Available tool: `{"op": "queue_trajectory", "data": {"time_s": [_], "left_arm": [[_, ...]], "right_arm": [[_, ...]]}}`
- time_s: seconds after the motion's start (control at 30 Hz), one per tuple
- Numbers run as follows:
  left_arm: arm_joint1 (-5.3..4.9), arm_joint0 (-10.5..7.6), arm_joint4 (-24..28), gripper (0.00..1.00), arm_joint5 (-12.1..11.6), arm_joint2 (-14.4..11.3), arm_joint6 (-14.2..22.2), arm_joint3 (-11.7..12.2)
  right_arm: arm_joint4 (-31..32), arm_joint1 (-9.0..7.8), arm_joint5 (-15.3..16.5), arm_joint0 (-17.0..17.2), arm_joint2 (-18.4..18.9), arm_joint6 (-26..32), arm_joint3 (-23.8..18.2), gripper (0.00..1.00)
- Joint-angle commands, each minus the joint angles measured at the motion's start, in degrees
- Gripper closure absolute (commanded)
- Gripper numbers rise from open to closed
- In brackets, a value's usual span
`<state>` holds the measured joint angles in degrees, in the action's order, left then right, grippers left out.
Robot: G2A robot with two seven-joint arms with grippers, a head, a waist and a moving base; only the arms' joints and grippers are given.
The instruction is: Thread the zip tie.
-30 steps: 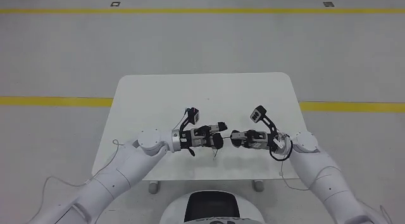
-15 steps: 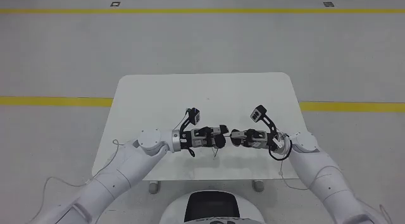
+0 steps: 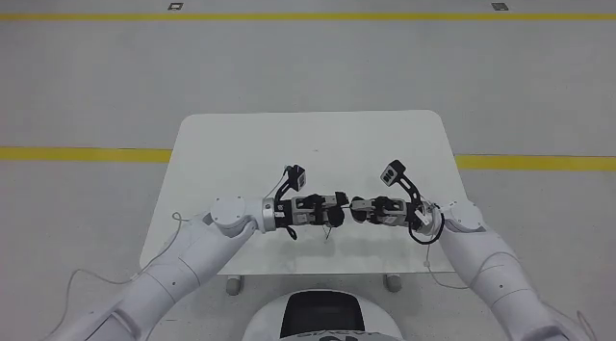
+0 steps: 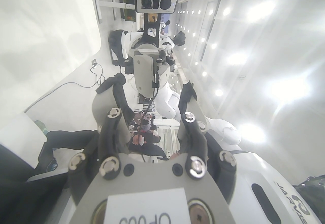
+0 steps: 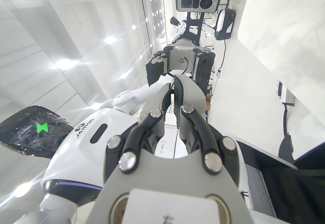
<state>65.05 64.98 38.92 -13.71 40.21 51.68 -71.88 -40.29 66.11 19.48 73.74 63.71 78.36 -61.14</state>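
**A:** Where is the zip tie (image 4: 151, 99)?

**B:** It is a thin dark strand in the air between the two pincers, above the nearer half of the tabletop (image 3: 308, 139). The right pincer (image 5: 171, 90) has its fingers pressed together, on the tie as far as I can judge.

**A:** And the left pincer (image 4: 149, 85)?

**B:** Its fingers are well apart. It faces the right one almost tip to tip and grips nothing.

**A:** Is it threaded, then?

**B:** I'd say not. No closed loop shows, and the head is too small to make out. Feeding the tail through and pulling it snug look left to do.

**A:** What is farther off?

**B:** The white tabletop stretches away, then floor crossed by a yellow line (image 3: 96, 153).
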Motion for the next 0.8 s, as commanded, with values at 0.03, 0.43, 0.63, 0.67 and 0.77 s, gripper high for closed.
{"op": "queue_trajectory", "data": {"time_s": [0.03,0.43,0.63,0.67,0.77], "left_arm": [[0.07,0.04,0.09,0.58,-0.01,0.02,0.00,0.17],[0.23,0.57,1.53,0.60,-0.71,0.75,0.32,0.94],[0.32,0.61,1.17,0.62,-0.74,0.74,0.70,0.50],[0.34,0.60,1.15,0.62,-0.77,0.72,0.84,0.41],[0.40,0.54,1.05,0.72,-0.74,0.72,1.02,0.42]], "right_arm": [[-0.31,0.03,0.00,-0.05,-0.01,0.37,-0.07,1.00],[-0.21,-0.07,0.00,0.51,0.53,1.22,-0.87,1.00],[0.30,0.02,0.00,0.39,0.13,0.78,-0.64,1.00],[0.30,0.04,0.00,0.33,0.07,0.72,-0.58,1.00],[0.34,0.10,0.00,0.20,-0.14,0.56,-0.36,1.00]]}}
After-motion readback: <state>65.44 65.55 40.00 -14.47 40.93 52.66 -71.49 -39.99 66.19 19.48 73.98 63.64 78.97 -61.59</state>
